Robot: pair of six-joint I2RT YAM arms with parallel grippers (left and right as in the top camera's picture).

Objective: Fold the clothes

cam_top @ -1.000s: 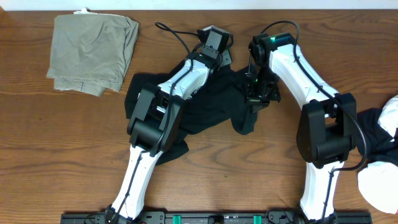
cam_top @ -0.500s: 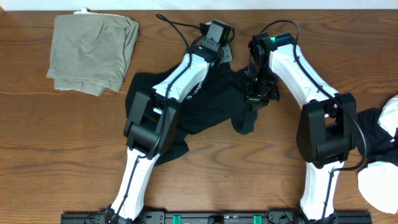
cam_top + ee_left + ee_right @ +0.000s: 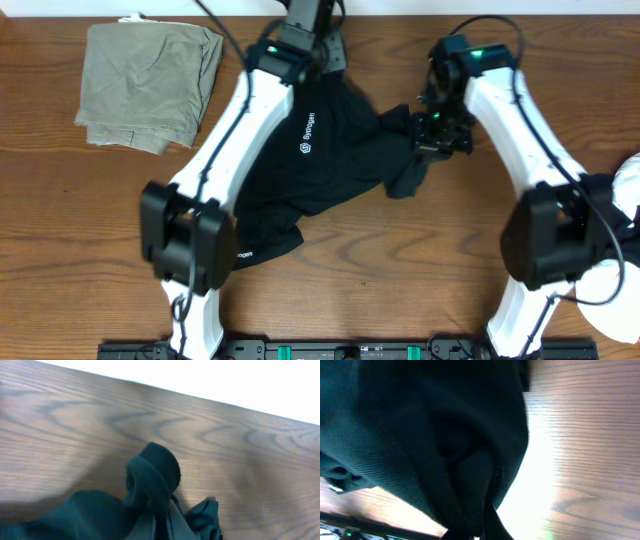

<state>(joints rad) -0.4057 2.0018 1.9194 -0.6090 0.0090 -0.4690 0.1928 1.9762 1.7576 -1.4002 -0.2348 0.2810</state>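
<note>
A black shirt [image 3: 330,160] with a small white logo [image 3: 305,135] lies stretched across the table's middle. At the far edge my left gripper [image 3: 318,52] is shut on the shirt's upper edge. The left wrist view shows bunched black fabric [image 3: 150,480] pinched between its fingers [image 3: 175,527]. My right gripper [image 3: 432,140] is shut on the shirt's right side, and dark cloth [image 3: 445,440] fills the right wrist view and runs down into its jaws. The shirt's lower corner [image 3: 265,245] rests on the wood beside the left arm.
A folded olive-khaki garment [image 3: 150,85] lies at the far left. Black and white garments [image 3: 612,230] are piled at the right edge. The table's far edge [image 3: 200,397] runs just beyond the left gripper.
My left gripper has shut on the shirt and pulled it toward the far edge, spreading the cloth. My right gripper has shifted slightly right, still holding the shirt.
</note>
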